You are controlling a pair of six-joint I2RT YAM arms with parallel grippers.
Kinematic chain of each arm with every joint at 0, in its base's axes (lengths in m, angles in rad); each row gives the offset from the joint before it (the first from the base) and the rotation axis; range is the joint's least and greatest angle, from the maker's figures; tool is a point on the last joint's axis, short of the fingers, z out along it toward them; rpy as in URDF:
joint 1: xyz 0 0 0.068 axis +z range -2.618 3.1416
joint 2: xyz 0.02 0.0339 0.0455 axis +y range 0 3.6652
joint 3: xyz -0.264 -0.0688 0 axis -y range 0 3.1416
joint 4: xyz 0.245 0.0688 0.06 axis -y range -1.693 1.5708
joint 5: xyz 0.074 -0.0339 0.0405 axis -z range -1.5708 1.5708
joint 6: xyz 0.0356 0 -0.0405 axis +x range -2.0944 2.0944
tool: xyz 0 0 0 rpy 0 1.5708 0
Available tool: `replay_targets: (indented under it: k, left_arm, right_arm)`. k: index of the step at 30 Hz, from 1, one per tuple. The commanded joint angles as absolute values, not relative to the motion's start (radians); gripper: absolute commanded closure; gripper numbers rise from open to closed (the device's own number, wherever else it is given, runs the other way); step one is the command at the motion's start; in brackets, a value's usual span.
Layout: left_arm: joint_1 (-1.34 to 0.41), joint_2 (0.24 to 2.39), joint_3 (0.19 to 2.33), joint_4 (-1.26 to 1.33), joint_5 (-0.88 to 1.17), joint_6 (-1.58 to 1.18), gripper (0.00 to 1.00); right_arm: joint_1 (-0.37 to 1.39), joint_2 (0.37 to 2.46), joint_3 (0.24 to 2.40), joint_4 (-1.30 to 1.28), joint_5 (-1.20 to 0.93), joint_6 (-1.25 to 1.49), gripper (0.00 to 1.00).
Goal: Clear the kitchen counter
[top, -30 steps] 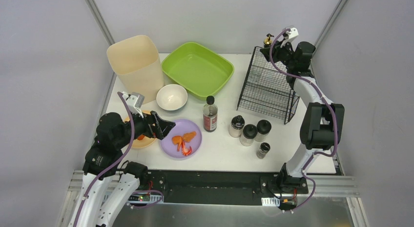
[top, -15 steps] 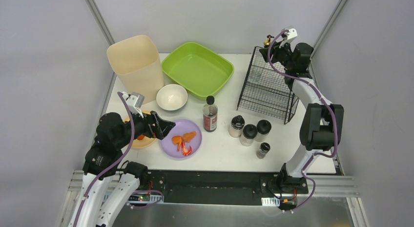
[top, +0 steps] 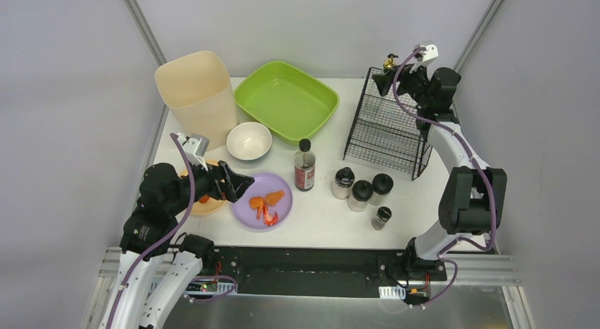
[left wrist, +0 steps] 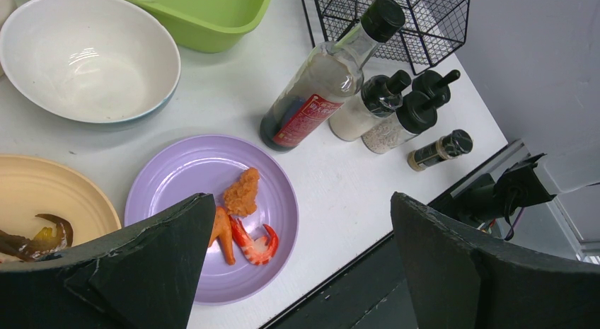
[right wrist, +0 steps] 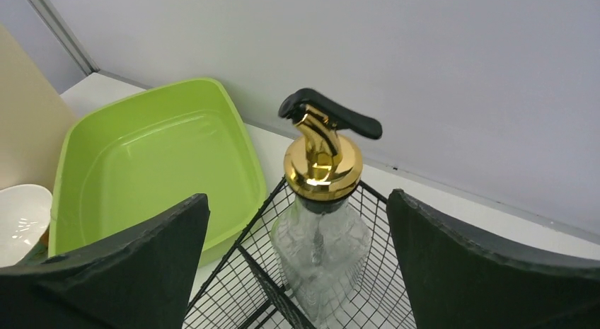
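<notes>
Glass bottle (right wrist: 322, 230) with golden spout stands in the wire rack (top: 385, 131) at the far right of the bench (top: 318, 216), with the right gripper (right wrist: 301, 223) open around it, so storing seems done; next the open left gripper (left wrist: 301, 201) should probably lower onto the purple plate (left wrist: 184, 173), near left.

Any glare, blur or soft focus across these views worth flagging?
Top external: even, soft light, faint shadows, sharp. Left wrist: crisp, mild highlights inside the white bowl. Right wrist: glass bottle sharp, glints on its gold cap.
</notes>
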State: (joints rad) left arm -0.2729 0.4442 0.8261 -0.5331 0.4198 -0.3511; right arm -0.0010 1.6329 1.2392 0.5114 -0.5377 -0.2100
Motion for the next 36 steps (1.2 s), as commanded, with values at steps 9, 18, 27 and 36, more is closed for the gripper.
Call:
replay_targets:
  k: [9, 18, 27, 36]
  left_arm:
    - [-0.261, 0.427, 0.819, -0.485, 0.42, -0.353, 0.0]
    - [-0.261, 0.419, 0.813, -0.487, 0.345, -0.365, 0.0]
    - [-0.261, 0.417, 0.81, -0.487, 0.313, -0.36, 0.0]
    - [-0.261, 0.43, 0.809, -0.492, 0.304, -0.357, 0.0]
  right_arm:
    - [0.078, 1.322, 1.033, 0.459, -0.396, -0.214, 0.01]
    - [0.217, 1.03, 0.971, 0.167, -0.345, -0.199, 0.01]
    - [0.485, 0.9, 1.023, -0.077, -0.295, -0.116, 0.01]
    - [0.815, 0.959, 1.067, -0.171, -0.029, -0.131, 0.01]
